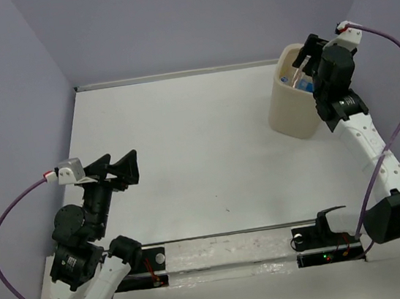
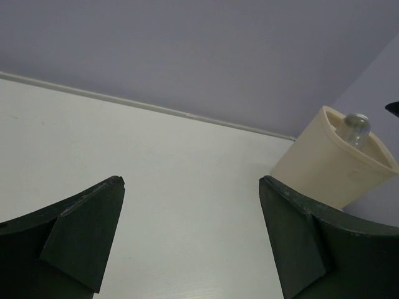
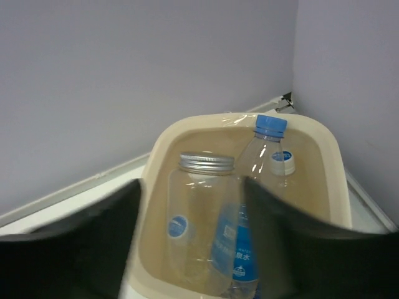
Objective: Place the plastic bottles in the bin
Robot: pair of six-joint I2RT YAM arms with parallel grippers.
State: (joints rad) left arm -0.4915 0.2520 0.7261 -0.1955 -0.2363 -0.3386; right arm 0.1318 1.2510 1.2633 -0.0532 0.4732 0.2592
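The cream-beige bin (image 1: 290,108) stands at the far right of the table, near the back corner. Inside it, in the right wrist view, are a clear plastic bottle with a silver cap (image 3: 199,212), a blue-capped, blue-labelled bottle (image 3: 262,187) and a white-capped one (image 3: 282,162). My right gripper (image 1: 307,58) hovers over the bin's rim (image 3: 187,134). It is open (image 3: 191,182), and a gap shows between its left finger (image 3: 106,243) and the silver-capped bottle. My left gripper (image 1: 117,164) is open and empty (image 2: 190,187) above the table at the left. From there the bin (image 2: 324,168) shows a bottle end (image 2: 356,128) above its rim.
Purple walls close in the white table (image 1: 199,142) at the back and on both sides. The bin sits close to the right wall. A metal rail (image 1: 228,249) with the arm bases runs along the near edge.
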